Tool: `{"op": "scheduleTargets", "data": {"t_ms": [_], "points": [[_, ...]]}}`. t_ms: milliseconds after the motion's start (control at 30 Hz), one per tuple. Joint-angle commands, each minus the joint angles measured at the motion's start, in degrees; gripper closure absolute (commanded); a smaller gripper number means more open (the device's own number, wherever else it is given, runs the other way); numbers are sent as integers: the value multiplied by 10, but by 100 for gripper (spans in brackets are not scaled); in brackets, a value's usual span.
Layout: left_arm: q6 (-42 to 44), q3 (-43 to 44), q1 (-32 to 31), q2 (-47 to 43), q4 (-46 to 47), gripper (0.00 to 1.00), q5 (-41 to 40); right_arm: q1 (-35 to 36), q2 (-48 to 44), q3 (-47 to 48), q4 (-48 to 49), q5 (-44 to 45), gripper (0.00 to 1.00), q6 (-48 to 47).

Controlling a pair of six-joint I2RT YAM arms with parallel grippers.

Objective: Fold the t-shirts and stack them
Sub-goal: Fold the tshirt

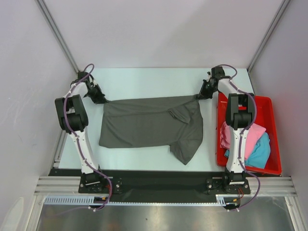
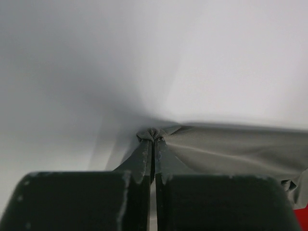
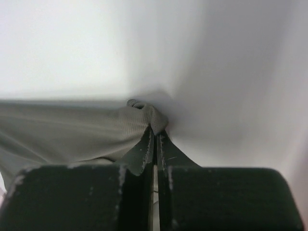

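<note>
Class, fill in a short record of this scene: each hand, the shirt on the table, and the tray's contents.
left hand: shut on a far corner of the grey t-shirt
right hand: shut on the other far corner
grey t-shirt: spread on the table, partly folded over
red tray: holds pink t-shirt and turquoise t-shirt

We see a big dark grey t-shirt [image 1: 144, 127] lying spread out in the middle of the worktop [image 1: 154, 79]. Its two far corners are drawn into tight little points. Its right side is folded over, and one part sticks out toward the near edge. A pink t-shirt [image 1: 255, 134] and a blue t-shirt [image 1: 262, 151] lie crumpled, touching, in the red tray [image 1: 269, 103].
</note>
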Motion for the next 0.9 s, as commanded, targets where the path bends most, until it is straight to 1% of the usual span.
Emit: {"op": "scheduleTargets", "data": {"t_ms": [0, 100, 133, 233, 300, 333, 367, 400, 433, 467, 500, 533, 567, 667, 700, 767, 800, 833, 867], "points": [[-31, 57, 19, 31, 54, 100, -5, -1, 10, 9, 81, 54, 100, 13], [-48, 107, 21, 62, 56, 100, 15, 1, 47, 66, 82, 57, 100, 7], [-52, 119, 21, 83, 55, 100, 21, -1, 57, 98, 81, 54, 100, 7], [-70, 143, 22, 103, 71, 99, 28, -2, 98, 148, 77, 39, 100, 16], [-81, 155, 21, 110, 71, 90, 26, -3, 118, 203, 62, 32, 100, 27], [-82, 173, 21, 115, 61, 71, 16, -2, 138, 228, 52, 30, 100, 28], [-80, 180, 21, 114, 56, 66, 11, -2, 145, 271, 22, 31, 88, 27], [-77, 185, 20, 110, 55, 61, 7, 0, 152, 296, 5, 32, 81, 27], [-75, 183, 21, 102, 51, 51, -12, 0, 159, 315, -11, 36, 75, 28], [-70, 179, 20, 83, 49, 47, -21, 2, 156, 327, -26, 39, 68, 29], [-66, 166, 20, 69, 48, 44, -31, 4, 148, 331, -43, 42, 64, 29], [-63, 158, 19, 57, 44, 40, -40, 5, 136, 326, -49, 46, 61, 27], [-54, 147, 20, 26, 40, 38, -59, 10, 106, 316, -60, 58, 54, 28], [-38, 80, 13, -32, 28, 36, -98, 18, 49, 254, -81, 76, 46, 19], [-36, 27, 11, -77, 31, 36, -107, 25, 17, 228, -93, 82, 44, 16], [-40, -32, 7, -129, 38, 35, -126, 31, -15, 203, -135, 97, 43, 8], [-42, -92, 5, -153, 42, 34, -135, 41, -49, 185, -147, 104, 43, 4], [-45, -124, 4, -203, 54, 35, -136, 44, -69, 146, -157, 112, 42, 0], [-50, -154, 3, -226, 58, 35, -136, 49, -88, 120, -167, 124, 43, -3]]}}
